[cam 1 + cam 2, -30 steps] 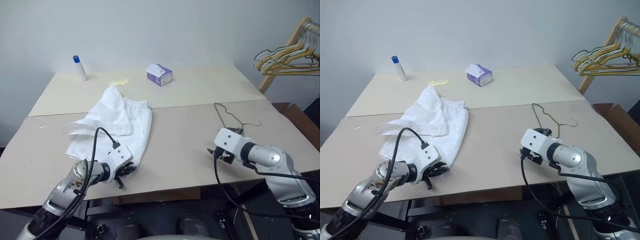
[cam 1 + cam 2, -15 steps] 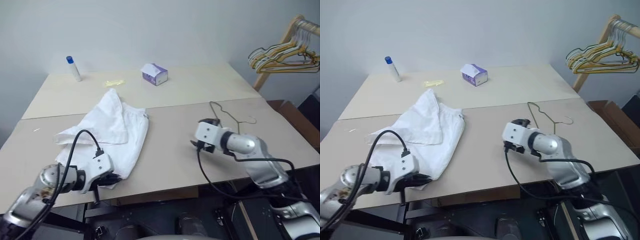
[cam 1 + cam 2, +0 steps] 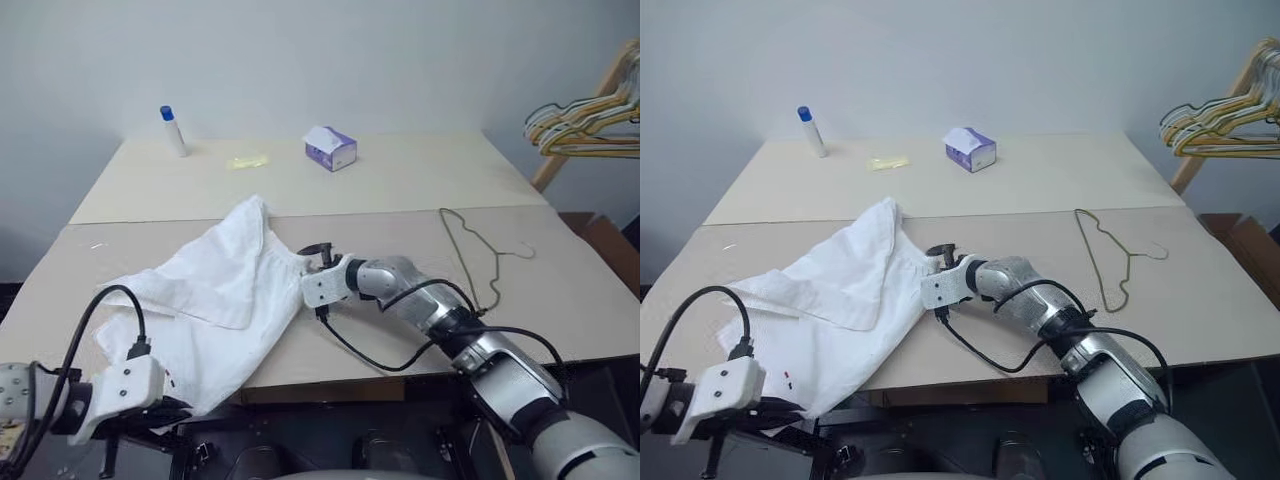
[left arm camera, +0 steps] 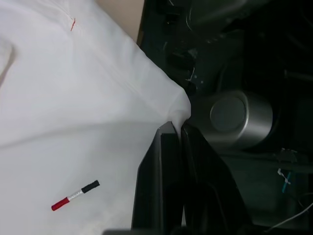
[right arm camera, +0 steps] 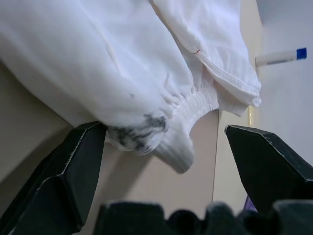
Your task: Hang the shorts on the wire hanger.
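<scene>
The shorts (image 3: 840, 300) lie at the table's (image 3: 1040, 180) front left, one corner hanging over the front edge, pinched in the left claw (image 4: 178, 134). The right claw (image 3: 945, 262), wide open, faces the waistband; it should close fully around the elastic. The wire hanger (image 3: 1110, 255) waits near the right edge.

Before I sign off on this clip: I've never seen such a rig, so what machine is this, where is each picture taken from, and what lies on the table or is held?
This is a two-armed humanoid robot. The two wide pictures come from cameras on its head, looking down over its arms; the two close-ups come from a camera on each wrist.

On the table lie white shorts, a wire hanger, a tissue box, a blue-capped tube and a small yellowish item. More hangers hang at the far right.

The left gripper is shut on a corner of the shorts at the table's near edge. The right gripper is open, its fingers either side of the gathered waistband, not yet closed.
</scene>
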Action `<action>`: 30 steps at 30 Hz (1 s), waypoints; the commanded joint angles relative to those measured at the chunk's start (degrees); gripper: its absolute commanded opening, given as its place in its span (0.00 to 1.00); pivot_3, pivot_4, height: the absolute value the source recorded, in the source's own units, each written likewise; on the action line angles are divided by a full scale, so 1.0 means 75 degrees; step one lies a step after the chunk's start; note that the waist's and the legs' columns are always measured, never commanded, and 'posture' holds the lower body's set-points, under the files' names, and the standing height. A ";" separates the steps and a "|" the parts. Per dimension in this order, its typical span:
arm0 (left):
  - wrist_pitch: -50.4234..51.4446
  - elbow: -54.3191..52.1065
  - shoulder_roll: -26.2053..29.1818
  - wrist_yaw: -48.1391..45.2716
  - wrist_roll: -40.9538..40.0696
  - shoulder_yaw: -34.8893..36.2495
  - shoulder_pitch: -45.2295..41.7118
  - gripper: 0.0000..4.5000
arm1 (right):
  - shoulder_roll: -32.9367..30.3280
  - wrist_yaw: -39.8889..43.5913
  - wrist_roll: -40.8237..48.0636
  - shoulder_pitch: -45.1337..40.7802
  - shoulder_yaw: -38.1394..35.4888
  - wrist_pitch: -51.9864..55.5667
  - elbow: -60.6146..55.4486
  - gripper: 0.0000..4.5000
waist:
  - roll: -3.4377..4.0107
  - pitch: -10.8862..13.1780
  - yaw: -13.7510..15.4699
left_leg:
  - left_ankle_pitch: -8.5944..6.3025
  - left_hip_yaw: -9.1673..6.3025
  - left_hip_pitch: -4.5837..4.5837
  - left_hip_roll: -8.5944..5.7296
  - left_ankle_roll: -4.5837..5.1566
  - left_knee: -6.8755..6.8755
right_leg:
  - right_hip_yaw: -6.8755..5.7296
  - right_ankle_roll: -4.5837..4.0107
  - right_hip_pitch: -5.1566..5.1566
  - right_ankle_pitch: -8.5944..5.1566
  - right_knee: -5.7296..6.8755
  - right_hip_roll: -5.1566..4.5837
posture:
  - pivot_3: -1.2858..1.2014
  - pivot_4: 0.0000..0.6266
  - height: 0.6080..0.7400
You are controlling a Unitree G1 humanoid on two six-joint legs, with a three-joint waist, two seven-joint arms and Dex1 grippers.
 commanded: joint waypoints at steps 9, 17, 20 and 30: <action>-0.0293 -0.0147 -0.0163 -0.0212 0.0080 0.0641 0.0154 0.00 | 0.0262 -0.0589 -0.0750 -0.0897 0.0264 -0.1599 0.1430 0.47 | 0.0000 0.0000 0.0113 | 0.0010 0.0016 0.0001 0.0006 -0.0020 -0.0017 | 0.0002 -0.0008 -0.0009 -0.0005 0.0002 0.0008 | 0.57 0.00 1.00; -0.0406 0.0285 -0.0093 0.0301 0.0515 0.0014 -0.0575 0.00 | 0.0308 -0.0781 -0.1141 -0.0989 0.0138 -0.1100 0.1936 0.01 | 0.0000 0.0000 0.0098 | 0.0020 0.0019 0.0008 0.0010 -0.0036 -0.0040 | 0.0001 -0.0022 -0.0014 -0.0006 0.0003 0.0014 | 0.56 0.00 1.00; -0.0419 0.0915 0.0034 0.0710 0.0984 -0.0927 -0.1661 0.00 | 0.0212 -0.1210 -0.1349 -0.1080 0.0020 -0.0646 0.2127 0.01 | 0.0002 -0.0001 0.0130 | 0.0025 0.0019 0.0015 0.0012 -0.0045 -0.0045 | 0.0000 -0.0024 -0.0011 -0.0008 0.0009 0.0016 | 0.55 0.00 1.00; -0.2419 0.3613 -0.0021 0.0866 0.3188 -0.4302 -0.5965 0.00 | -0.1048 -0.0858 -0.0997 -0.0787 -0.0848 0.0342 0.1384 0.01 | -0.0003 -0.0004 0.0033 | 0.0030 0.0050 -0.0011 0.0009 -0.0048 -0.0063 | 0.0000 -0.0065 -0.0042 0.0015 0.0001 0.0019 | 0.52 0.00 1.00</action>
